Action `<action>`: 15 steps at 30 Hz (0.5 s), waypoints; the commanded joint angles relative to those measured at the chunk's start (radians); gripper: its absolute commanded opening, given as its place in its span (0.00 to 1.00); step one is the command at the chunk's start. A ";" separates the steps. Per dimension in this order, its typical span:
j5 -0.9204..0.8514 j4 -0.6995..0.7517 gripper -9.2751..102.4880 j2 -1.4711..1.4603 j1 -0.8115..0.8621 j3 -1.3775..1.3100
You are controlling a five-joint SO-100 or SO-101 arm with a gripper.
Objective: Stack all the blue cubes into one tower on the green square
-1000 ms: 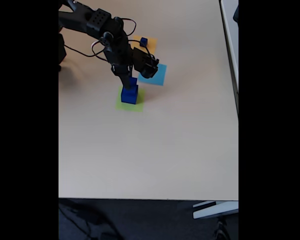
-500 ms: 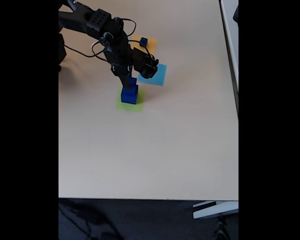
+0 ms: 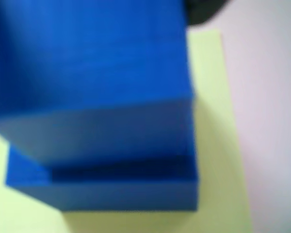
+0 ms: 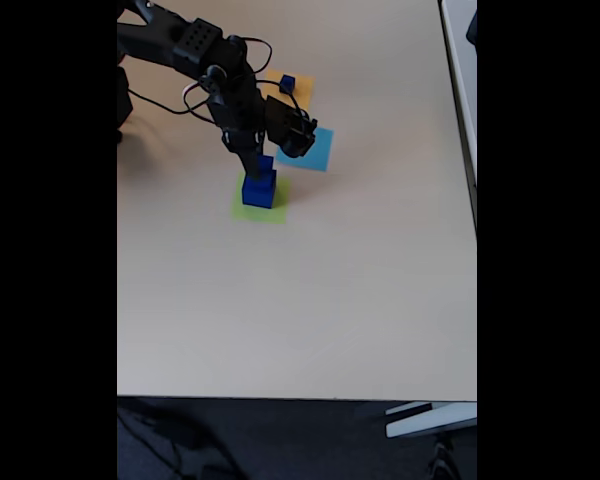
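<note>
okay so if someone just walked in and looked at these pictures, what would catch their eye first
Probably the black arm bent down over a medium blue cube stacked on the large blue cube, on the green square in the fixed view. Next, the small blue cube apart on the orange square, beside the light-blue square.

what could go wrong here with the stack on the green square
1. In the wrist view the medium cube sits skewed on the large cube, flush at one side, so letting go or pulling away could shift or tip it.
2. The small cube waits on the orange square; adding it may topple the tower off the green square. The gripper is at the stack.
</note>
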 commanded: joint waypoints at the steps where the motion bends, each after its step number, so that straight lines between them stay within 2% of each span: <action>1: -0.008 -0.017 0.27 0.078 -0.002 -0.006; 15: -0.015 -0.031 0.29 0.092 -0.006 -0.003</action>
